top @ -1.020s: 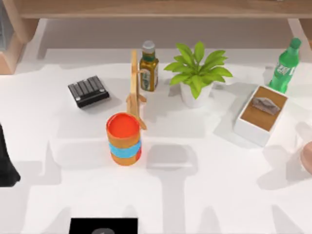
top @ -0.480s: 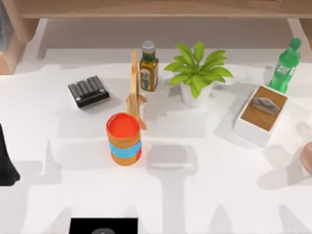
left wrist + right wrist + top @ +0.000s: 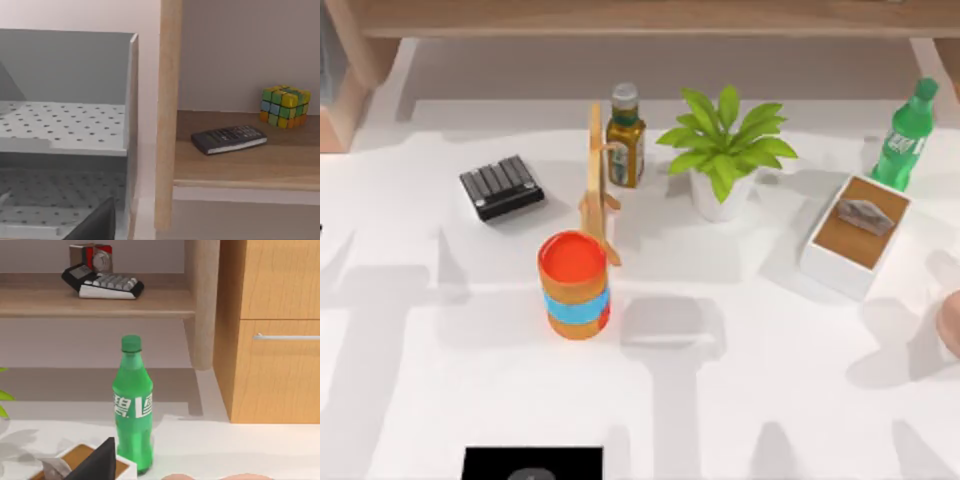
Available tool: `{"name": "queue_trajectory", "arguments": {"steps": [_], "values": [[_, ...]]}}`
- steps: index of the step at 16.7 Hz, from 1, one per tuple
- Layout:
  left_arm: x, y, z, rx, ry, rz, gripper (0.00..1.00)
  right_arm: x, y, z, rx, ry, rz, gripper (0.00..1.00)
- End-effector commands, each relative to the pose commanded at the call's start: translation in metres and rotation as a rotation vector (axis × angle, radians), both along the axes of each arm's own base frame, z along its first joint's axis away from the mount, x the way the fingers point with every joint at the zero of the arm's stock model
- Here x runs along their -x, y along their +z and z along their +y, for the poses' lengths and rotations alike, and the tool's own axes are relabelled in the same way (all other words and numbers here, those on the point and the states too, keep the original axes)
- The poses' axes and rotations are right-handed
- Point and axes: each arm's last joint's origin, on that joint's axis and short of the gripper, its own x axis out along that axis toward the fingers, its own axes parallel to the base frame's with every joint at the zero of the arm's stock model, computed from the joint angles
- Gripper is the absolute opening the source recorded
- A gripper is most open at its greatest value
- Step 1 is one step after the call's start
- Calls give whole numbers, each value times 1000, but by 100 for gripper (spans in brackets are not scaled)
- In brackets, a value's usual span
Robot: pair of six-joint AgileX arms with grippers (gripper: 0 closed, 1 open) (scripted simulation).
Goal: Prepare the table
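Each wrist view shows one matte black, wedge-shaped finger tip: left fingers [image 3: 97,224], right fingers [image 3: 100,462]

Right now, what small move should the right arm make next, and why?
Probably ease the right end effector forward toward the green bottle. It stands upright straight ahead, just behind the white box on the right side of the table, so come in above the box. The left end effector faces the wooden shelf.
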Motion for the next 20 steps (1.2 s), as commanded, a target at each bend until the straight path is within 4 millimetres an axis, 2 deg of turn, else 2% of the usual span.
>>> {"name": "queue_trajectory", "arguments": {"steps": [2, 5, 7, 9, 12, 15, 17, 20], "values": [[-19, 44, -7, 10, 1, -8, 100, 0, 0, 0, 0, 0, 0, 100], [-63, 105, -26, 22, 3, -14, 100, 0, 0, 0, 0, 0, 0, 100], [-100, 137, -45, 27, 4, -13, 100, 0, 0, 0, 0, 0, 0, 100], [-139, 160, -70, 28, 5, -10, 100, 0, 0, 0, 0, 0, 0, 100], [-195, 177, -114, 22, 1, -1, 100, 0, 0, 0, 0, 0, 0, 100], [-240, 176, -160, 9, -5, 7, 100, 0, 0, 0, 0, 0, 0, 100], [-261, 170, -187, -1, -11, 11, 100, 0, 0, 0, 0, 0, 0, 100], [-279, 159, -217, -14, -18, 17, 100, 0, 0, 0, 0, 0, 0, 100]]}}
